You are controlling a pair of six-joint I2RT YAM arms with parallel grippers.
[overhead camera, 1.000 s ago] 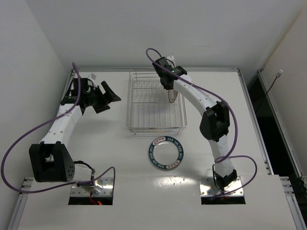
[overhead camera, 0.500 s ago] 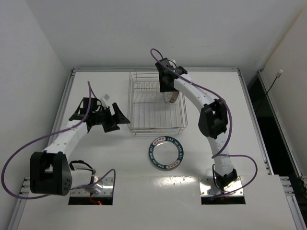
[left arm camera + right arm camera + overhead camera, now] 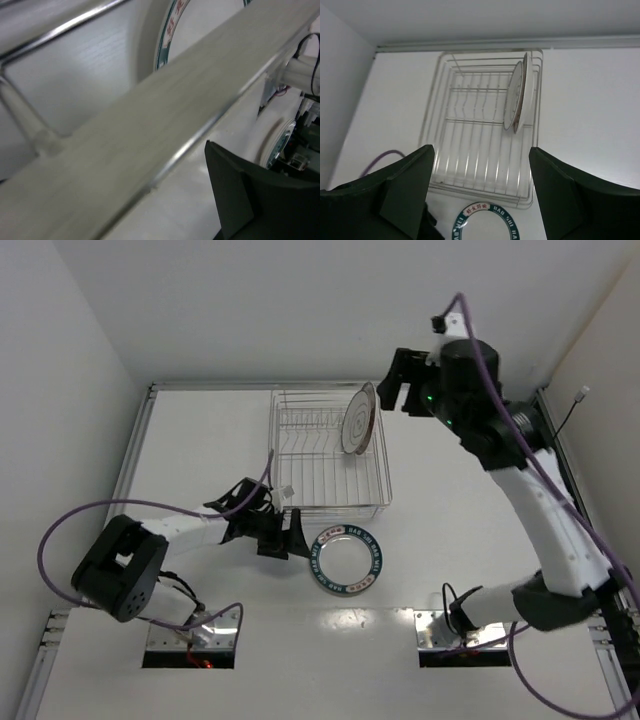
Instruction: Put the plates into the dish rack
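Two plates (image 3: 516,97) stand on edge at the right of the dish rack (image 3: 300,465); the teal-rimmed plate (image 3: 347,558) lies on the table (image 3: 200,440) below it, left gripper (image 3: 287,543) spread beside it, right gripper (image 3: 396,398) wide and empty at upper right.

Dish rack (image 3: 330,506) is gleaming as shiny wire metal. Teal-rimmed plate (image 3: 347,559) is looking glossy; table (image 3: 200,430) is looking smooth.

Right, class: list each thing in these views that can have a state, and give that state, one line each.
Dish rack: sitting on the table, holding two plates.
Racked plates: on edge, side by side, at the rack's right side.
Teal-rimmed plate: flat on the table, outside the rack.
Left gripper: open, low beside the teal-rimmed plate, empty.
Right gripper: open, raised, empty.
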